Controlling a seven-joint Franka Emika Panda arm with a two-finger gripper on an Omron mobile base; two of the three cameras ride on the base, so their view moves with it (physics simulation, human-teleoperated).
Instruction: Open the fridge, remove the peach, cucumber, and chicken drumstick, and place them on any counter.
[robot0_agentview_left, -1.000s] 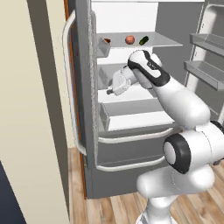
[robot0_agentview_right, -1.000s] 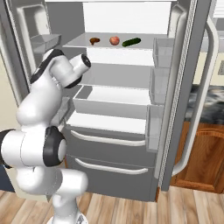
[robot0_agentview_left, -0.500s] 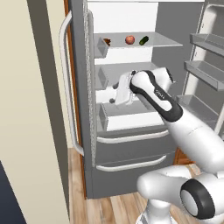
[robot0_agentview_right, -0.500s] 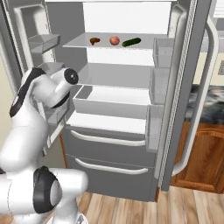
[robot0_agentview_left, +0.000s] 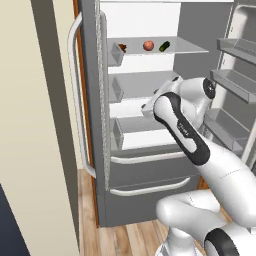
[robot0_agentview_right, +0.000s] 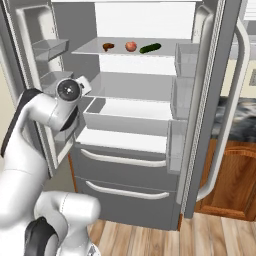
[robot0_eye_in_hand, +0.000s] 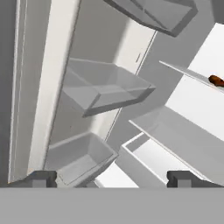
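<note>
Fridge stands with both French doors swung open, two lower drawers shut. On the upper shelf three items sit in a row, apart from each other: chicken drumstick at the left in the right base view, peach in the middle, cucumber at the right, lying at a slant. Same row in the left base view: drumstick, peach, cucumber. The arm is in front of the open fridge at mid height, below that shelf, wrist bent in front of the open left door. Gripper has its jaws spread wide apart with nothing between them; both dark fingertips show at the bottom of the hand view. Hand view looks tilted at the left door's inner side, with clear door bins stacked one above another, and a sliver of the orange-brown drumstick on the shelf edge at far right. Gripper is well below and to the left of the three items, touching none. A patch of marbled counter on a brown cabinet shows behind the right door in the right base view. Wood floor below.
</note>
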